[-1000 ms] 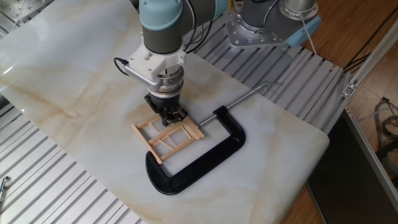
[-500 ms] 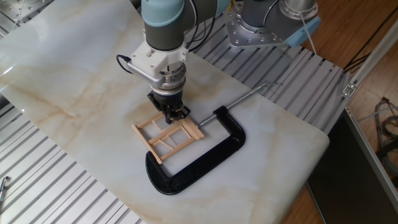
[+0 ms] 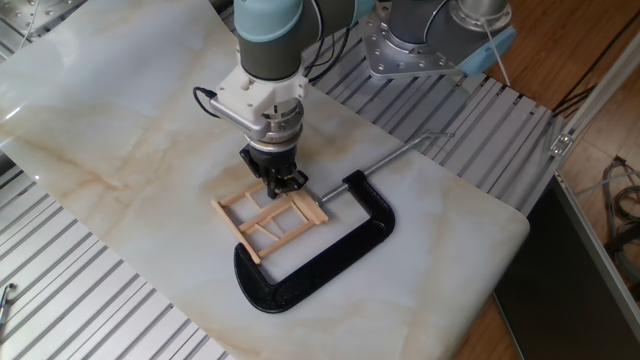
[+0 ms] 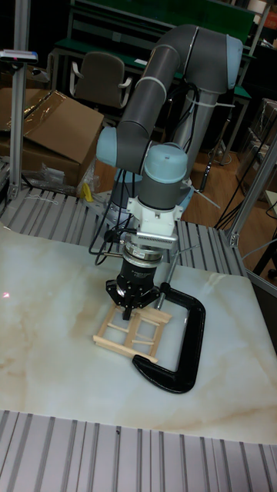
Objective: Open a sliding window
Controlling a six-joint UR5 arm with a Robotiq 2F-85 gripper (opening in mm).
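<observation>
The sliding window (image 3: 268,225) was seen lying flat on the marble-patterned tabletop (image 3: 120,130), inside the mouth of a large black C-clamp (image 3: 330,250). The window's near corner was touching or overlapping the clamp's lower arm, and the clamp's silver screw rod (image 3: 400,155) was pointed away toward the ribbed metal surface (image 3: 470,120).

The gripper (image 3: 279,183) was positioned straight down over the window's far edge, its black fingertips (image 4: 127,301) set at the top rail of the frame. Whether the jaws were clamped on the rail or merely pressed against it could not be told; the gap between them was hidden in both views, though they appeared narrow.

In the tall fixed view the window (image 4: 132,331) was shown just below the gripper (image 4: 132,304), with the C-clamp (image 4: 181,346) curved around its right side.
</observation>
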